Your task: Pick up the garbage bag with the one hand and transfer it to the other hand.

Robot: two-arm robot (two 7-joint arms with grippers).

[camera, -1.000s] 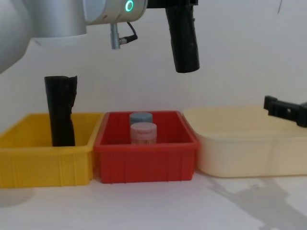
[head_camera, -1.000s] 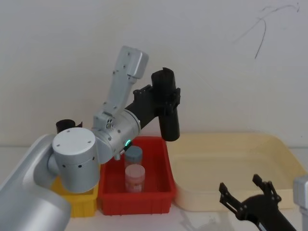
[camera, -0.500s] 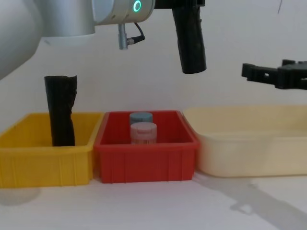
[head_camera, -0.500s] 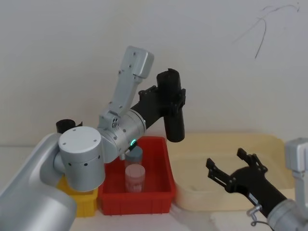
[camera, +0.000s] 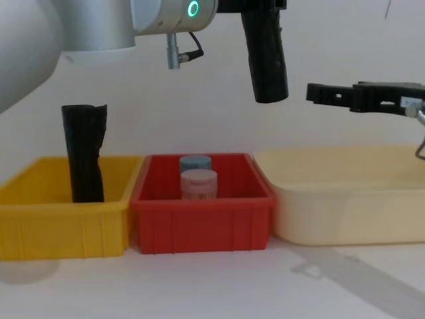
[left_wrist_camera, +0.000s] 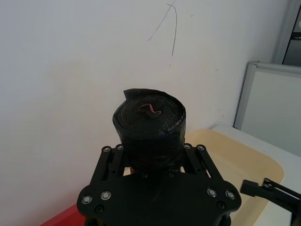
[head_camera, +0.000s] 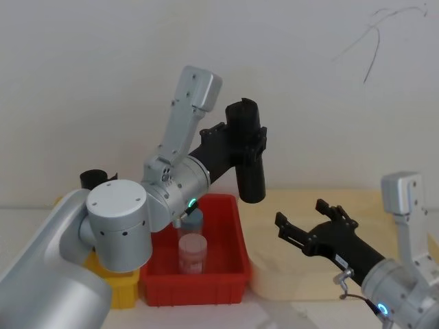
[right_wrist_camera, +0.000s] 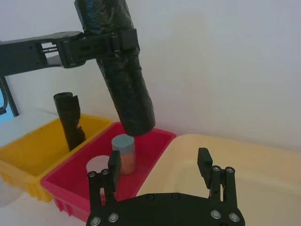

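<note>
The lift looks finished and the handover is the step in hand. The left gripper [head_camera: 252, 145] is clenched on the upper part of the garbage bag roll [head_camera: 250, 171], which hangs nearly upright, its top leaning slightly, high above the right rear corner of the red bin [head_camera: 192, 288]. The roll's lower half is bare and free, well clear of the two lidded jars [head_camera: 191, 252] standing inside that bin. The right gripper [head_camera: 299, 211] sits to the right of the red bin and higher than its rim, fingers spread wide and holding nothing. In the chest view it is about level with the roll's lower end but apart from it. The next move probably calls for the right gripper to travel toward the red bin until its spread fingers straddle the bare lower part of the roll, below the left gripper's clamp. It should then close firmly before the left lets go, since an early release would likely drop the roll into the bin.
</note>
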